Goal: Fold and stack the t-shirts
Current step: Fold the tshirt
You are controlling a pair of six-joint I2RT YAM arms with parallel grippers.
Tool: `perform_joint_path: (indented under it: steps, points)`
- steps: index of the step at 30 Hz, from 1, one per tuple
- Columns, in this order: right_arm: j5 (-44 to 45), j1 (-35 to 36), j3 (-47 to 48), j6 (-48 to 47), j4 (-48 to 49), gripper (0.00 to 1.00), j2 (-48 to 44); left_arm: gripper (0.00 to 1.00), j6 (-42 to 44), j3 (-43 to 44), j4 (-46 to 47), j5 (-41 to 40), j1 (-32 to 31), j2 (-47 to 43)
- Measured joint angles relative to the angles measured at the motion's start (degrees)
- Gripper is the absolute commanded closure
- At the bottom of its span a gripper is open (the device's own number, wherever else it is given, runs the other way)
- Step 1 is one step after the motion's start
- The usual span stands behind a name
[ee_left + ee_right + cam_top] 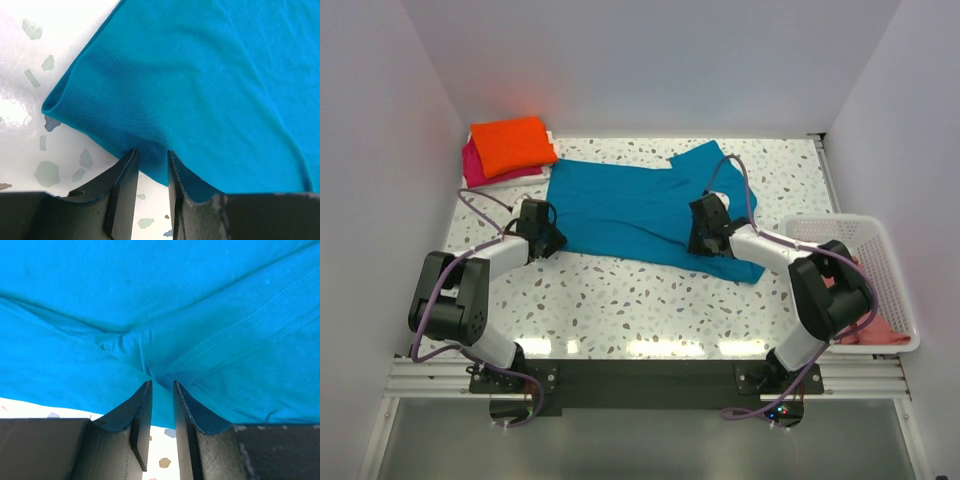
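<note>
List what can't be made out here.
Magenta shirt: top view, mostly under the orange shirt.
Salmon shirt: top view, partly behind the right arm and basket rim.
Teal shirt: both wrist views, cut off by frame edges.
Right gripper: whether its jaws pinch the teal shirt; cloth bunches there.

The magenta t-shirt [471, 163] is mostly covered by the orange t-shirt [512, 144]; the salmon t-shirt [876, 331] is partly hidden behind the right arm [823, 290].
</note>
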Motion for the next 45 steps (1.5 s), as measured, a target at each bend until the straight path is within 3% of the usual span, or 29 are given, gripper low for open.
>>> perform_joint_path:
  steps: [28,33,37,45]
  points:
    - [3.7,2.3,1.4,-2.3,-2.2,0.73,3.5,0.66,0.0,0.0,1.2,0.6,0.0,0.5]
    - [3.7,2.3,1.5,-2.3,-2.3,0.83,4.1,0.66,0.0,0.0,1.2,0.6,0.0,0.5]
    - [4.0,2.3,2.0,-2.3,-2.8,0.98,4.2,0.66,0.0,0.0,1.3,0.7,0.0,0.5]
    - [6.2,2.3,6.8,-2.7,-4.7,1.00,4.3,0.66,0.0,0.0,1.3,0.7,0.0,0.5]
